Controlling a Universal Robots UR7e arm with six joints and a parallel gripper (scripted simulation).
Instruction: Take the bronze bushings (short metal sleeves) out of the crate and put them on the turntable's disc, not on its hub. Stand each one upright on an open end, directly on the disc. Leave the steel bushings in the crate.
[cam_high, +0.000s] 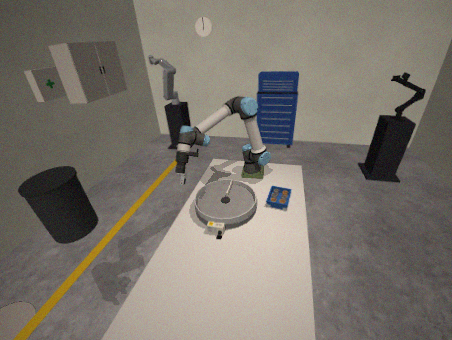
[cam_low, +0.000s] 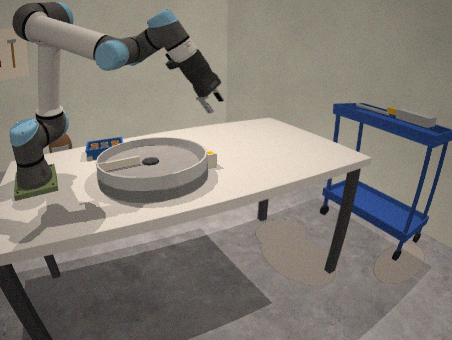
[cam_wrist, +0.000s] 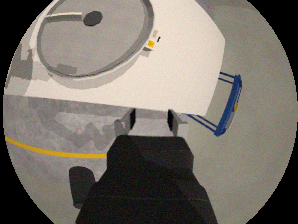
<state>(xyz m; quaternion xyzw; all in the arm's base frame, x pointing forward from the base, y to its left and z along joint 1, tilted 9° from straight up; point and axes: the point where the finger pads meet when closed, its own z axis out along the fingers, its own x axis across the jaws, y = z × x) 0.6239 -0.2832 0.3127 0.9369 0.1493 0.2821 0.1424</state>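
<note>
Bronze bushings (cam_high: 278, 196) sit in the blue crate (cam_high: 270, 202) at centre-right of the top view, just beside the turntable (cam_high: 200, 212) on the bench (cam_high: 225, 280). The tool (cam_high: 181, 179), fingers fully spread and holding nothing, hangs at the turntable's opposite, left side past the bench edge. Reaching the crate probably means crossing over the disc (cam_high: 237, 200); the air above looks unobstructed.

I'm seeing a white desk (cam_high: 240, 280) carrying a grey turntable (cam_high: 200, 207) with a dark hub (cam_high: 225, 199). Right of the turntable, a blue crate (cam_high: 278, 197) shows orange-bronze bushings (cam_high: 283, 200). My arm (cam_low: 65, 35) is white with light-blue joint caps, and the claw (cam_low: 212, 101) is black. Left of the turntable, a yellow floor stripe (cam_high: 95, 255) crosses the grey floor (cam_high: 380, 260).
</note>
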